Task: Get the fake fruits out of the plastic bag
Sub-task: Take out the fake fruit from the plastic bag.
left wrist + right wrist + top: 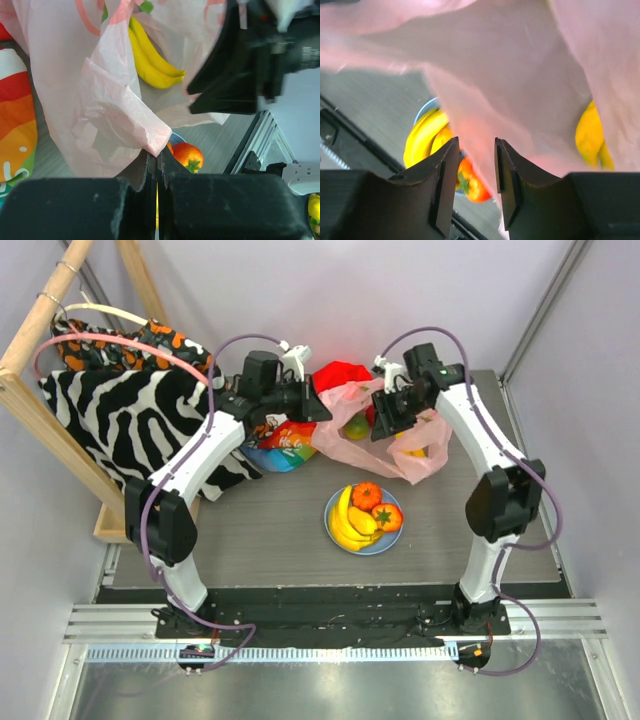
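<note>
Left wrist: my left gripper clamps a plastic bag fold; my right gripper stands parted over the bag's opening. Flimsy, slippery film, so I'd pinch bunched edges.

No text is readable (plastic bag markings illegible).

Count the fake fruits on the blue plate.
3. A yellow banana bunch lies on the plate's left side, an orange fruit at its far edge, an orange-red fruit with a green top on the right. Smaller ones could be hidden beneath.
</note>
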### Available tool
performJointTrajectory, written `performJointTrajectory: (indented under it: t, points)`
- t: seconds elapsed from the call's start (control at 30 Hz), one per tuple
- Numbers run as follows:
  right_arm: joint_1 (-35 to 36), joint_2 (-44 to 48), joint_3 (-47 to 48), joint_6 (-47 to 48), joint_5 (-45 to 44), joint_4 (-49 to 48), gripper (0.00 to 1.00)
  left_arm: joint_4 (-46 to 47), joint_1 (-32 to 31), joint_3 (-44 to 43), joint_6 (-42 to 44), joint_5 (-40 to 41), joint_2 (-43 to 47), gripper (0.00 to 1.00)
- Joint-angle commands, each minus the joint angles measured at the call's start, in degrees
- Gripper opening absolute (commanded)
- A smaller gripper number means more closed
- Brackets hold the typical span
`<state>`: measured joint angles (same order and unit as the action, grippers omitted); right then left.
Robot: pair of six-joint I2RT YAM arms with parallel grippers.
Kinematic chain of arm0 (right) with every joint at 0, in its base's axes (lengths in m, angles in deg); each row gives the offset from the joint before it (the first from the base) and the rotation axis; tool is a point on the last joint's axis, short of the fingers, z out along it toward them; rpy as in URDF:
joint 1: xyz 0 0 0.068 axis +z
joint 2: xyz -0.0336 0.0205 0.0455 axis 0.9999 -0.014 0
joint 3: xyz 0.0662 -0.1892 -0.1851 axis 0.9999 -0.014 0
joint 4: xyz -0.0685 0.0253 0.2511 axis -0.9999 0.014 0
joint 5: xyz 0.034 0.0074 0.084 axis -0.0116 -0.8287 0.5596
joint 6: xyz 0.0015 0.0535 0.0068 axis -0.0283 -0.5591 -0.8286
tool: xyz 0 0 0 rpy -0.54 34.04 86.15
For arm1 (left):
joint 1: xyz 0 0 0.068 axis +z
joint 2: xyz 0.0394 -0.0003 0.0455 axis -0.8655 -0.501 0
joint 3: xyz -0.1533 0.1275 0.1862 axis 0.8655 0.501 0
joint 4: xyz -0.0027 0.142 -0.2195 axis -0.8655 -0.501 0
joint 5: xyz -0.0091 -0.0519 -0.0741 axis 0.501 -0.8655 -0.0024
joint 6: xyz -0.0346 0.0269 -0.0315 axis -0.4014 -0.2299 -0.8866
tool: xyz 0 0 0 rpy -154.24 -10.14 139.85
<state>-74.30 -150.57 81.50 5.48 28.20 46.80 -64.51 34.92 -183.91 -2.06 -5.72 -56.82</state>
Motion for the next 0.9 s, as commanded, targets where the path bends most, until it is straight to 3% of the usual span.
performJointTrajectory:
  t: [0.0, 0.17, 0.5, 0.87]
  points:
    - [0.75, -7.85, 4.02, -3.79, -6.80, -6.34, 0.42, 0.29, -0.21, 2.07, -0.03, -1.26, 2.87, 0.00]
    - [0.84, -20.24, 17.02, -3.97, -15.31, -7.48, 0.55, 0.47, -0.21, 5.85, 0.32, -1.52, 3.93, 0.00]
    - [1.01, -33.34, 29.60, -4.32, -15.17, -10.56, 0.86, -0.14, -0.30, 8.58, 1.20, -3.37, 3.93, 0.00]
    - [4.70, -36.78, 33.56, -2.91, -18.14, -11.18, 0.82, -0.23, -1.18, 7.00, 1.47, -2.76, 2.00, 0.00]
